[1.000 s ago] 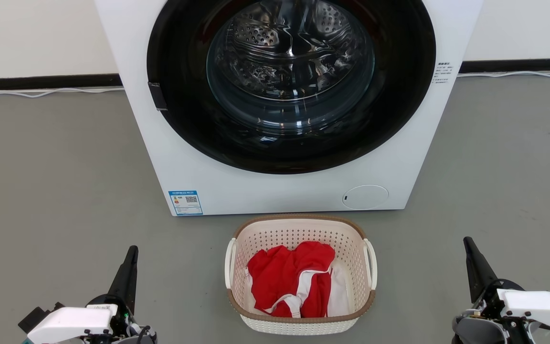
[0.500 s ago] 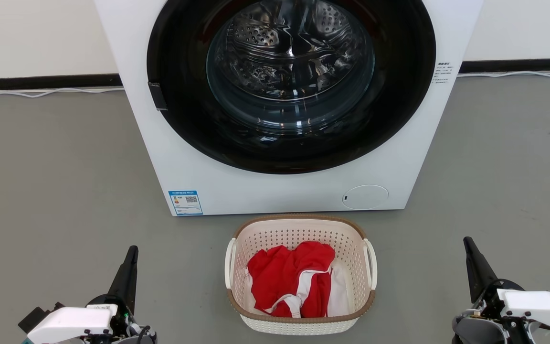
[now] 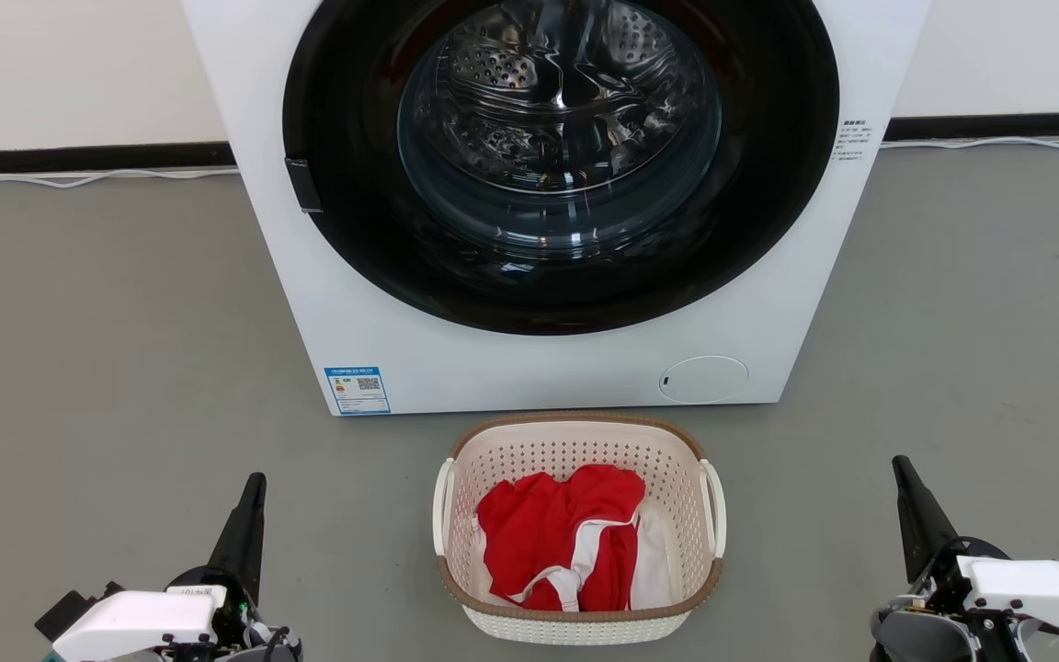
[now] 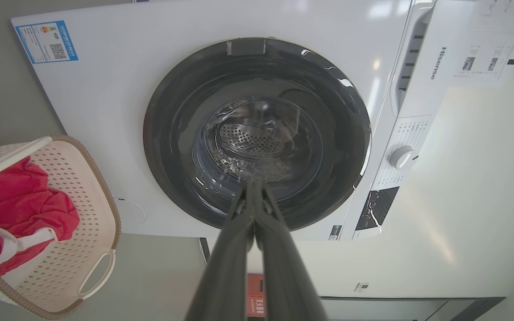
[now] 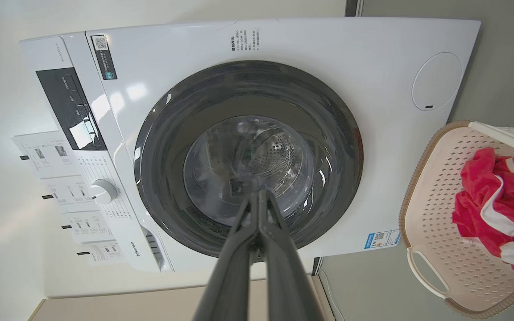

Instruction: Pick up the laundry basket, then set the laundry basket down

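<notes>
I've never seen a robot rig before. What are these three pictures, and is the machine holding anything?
The wide picture comes from a camera on the robot's head, looking down at a grey floor. The dark pointed shapes low at its sides are the left gripper and right gripper, both shut, holding nothing. Between them stands the laundry basket with red and white clothing inside, before a washing machine. The other two come from wrist cameras, each looking along its shut fingers.
</notes>
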You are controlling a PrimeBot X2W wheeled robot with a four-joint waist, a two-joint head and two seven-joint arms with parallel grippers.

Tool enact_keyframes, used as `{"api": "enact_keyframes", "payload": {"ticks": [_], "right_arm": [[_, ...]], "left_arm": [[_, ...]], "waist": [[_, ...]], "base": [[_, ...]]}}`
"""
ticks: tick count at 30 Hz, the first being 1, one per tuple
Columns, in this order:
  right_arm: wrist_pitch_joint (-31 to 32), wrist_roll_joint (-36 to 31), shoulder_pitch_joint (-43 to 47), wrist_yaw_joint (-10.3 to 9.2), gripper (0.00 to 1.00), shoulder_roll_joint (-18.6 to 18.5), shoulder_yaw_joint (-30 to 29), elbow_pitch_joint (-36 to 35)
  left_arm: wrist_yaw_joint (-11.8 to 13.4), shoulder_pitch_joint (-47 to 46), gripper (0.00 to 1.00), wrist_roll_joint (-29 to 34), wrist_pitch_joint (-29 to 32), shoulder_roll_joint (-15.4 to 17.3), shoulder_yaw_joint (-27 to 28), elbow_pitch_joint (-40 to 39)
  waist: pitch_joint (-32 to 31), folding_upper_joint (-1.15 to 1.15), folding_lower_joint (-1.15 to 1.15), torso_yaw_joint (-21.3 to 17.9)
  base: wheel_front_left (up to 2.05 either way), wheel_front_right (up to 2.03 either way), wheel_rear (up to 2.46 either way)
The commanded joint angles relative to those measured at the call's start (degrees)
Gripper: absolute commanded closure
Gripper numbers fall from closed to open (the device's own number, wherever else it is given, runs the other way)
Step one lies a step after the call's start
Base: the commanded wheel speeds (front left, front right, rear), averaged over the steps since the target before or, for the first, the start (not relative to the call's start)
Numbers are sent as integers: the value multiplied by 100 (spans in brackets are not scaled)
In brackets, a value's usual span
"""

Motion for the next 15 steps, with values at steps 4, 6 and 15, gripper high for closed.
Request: {"api": "enact_keyframes", "payload": {"ticks": [4,6,15], "right_arm": [[43,39,-240,41,100,-61,111,-170],[43,39,-240,41,100,-61,111,-170],[43,39,-240,41,100,-61,111,-170]], "left_arm": [[-40,-321,100,-1,36,60,175,-165],[-40,-321,100,-1,36,60,175,-165],[-40,-321,100,-1,36,60,175,-165]], "waist": [[0,0,0,0],[0,0,0,0],[0,0,0,0]], "base": [[0,0,0],[0,0,0],[0,0,0]]}}
